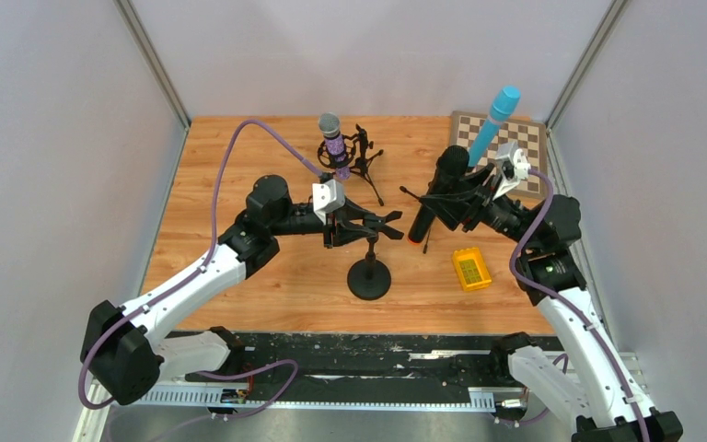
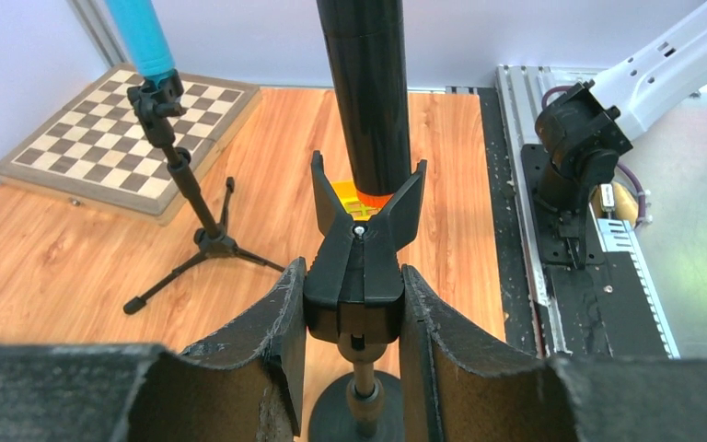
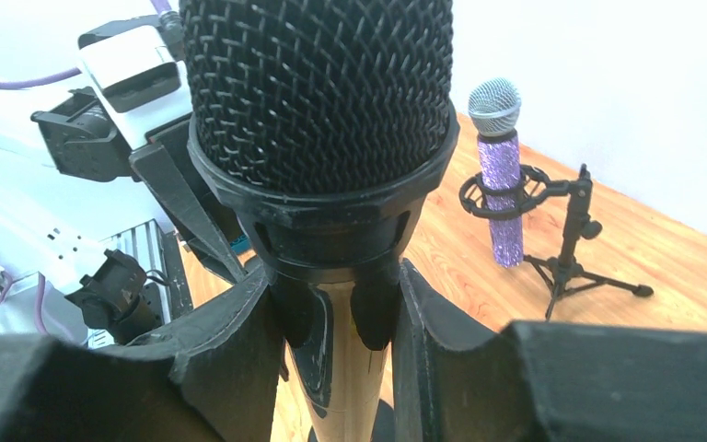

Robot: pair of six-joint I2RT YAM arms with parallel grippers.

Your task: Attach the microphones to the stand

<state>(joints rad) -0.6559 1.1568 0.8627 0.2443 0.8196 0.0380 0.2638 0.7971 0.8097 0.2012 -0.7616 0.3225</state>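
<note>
The left arm [image 1: 184,281] and the right arm [image 1: 575,318] are built alike: long white shells linked by bulky, rounded black joints, with a heavy black block at the end farthest from the gripper. A purple cable [image 1: 258,121] runs along the left arm to a small white box [image 1: 328,196] just behind the left gripper [image 1: 368,226]. The right gripper [image 1: 442,198] has the same kind of box behind it. The fingers [image 2: 272,350] are matt black and grainy, broad at the root, scooped hollow on their inner faces, with paler, scuffed edges.
</note>
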